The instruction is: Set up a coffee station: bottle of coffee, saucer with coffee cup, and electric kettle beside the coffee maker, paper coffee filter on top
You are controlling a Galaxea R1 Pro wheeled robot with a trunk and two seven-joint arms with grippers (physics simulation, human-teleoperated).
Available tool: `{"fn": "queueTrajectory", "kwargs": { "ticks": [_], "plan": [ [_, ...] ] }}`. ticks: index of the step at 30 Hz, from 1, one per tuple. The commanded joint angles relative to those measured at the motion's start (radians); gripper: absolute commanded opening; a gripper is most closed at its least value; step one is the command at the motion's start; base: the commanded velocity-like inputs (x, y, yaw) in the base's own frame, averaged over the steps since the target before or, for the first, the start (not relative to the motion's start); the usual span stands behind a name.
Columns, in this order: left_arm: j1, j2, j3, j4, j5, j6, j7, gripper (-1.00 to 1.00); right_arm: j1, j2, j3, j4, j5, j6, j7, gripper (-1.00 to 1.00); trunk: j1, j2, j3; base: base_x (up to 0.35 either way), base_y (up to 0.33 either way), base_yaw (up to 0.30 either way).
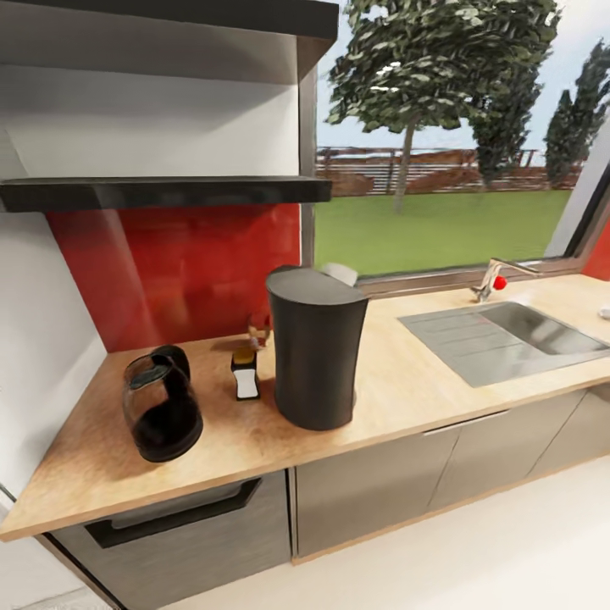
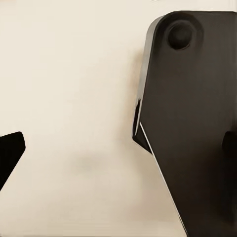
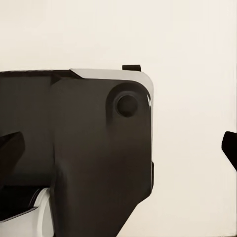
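Observation:
On the kitchen countertop (image 1: 407, 398) stands the coffee maker (image 1: 315, 356), a tall dark grey cylinder. Just left of it is the bottle of coffee (image 1: 246, 373), white label and tan cap showing. Farther left sits the electric kettle (image 1: 161, 411), black and glassy. The black kitchen shelf (image 1: 161, 193) above them looks bare from this low angle. The saucer and the coffee cup are out of view. My left gripper (image 2: 118, 158) and right gripper (image 3: 118, 148) both hang open over pale floor beside dark robot parts, with nothing between their fingers.
A pale rounded thing (image 1: 341, 273) peeks out behind the coffee maker; what it is cannot be told. A steel sink (image 1: 508, 335) with a tap (image 1: 496, 278) lies to the right under the window. A white wall closes the counter's left end.

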Motion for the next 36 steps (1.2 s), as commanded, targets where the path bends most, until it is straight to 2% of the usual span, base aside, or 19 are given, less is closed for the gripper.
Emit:
{"fn": "queueTrajectory", "kwargs": {
  "ticks": [1, 25, 36],
  "plan": [
    [0.0, 0.0, 0.005, 0.0, 0.003, -0.004, -0.002, 1.0, -0.001, 0.0, -0.009, 0.001, 0.008, -0.003, 0.004, 1.0, 0.001, -0.002, -0.002, 0.18, -0.28, 0.277],
    [0.0, 0.0, 0.009, -0.002, 0.011, -0.009, -0.002, 1.0, 0.0, 0.0, -0.009, 0.001, 0.008, -0.003, 0.004, 1.0, 0.001, -0.002, -0.002, 0.028, -0.311, 0.277],
    [0.0, 0.001, 0.012, -0.002, 0.011, -0.009, -0.002, 1.0, -0.001, 0.0, -0.009, 0.001, 0.008, -0.003, 0.004, 1.0, 0.001, -0.002, -0.002, 0.0, -0.039, 0.277]
  ]
}}
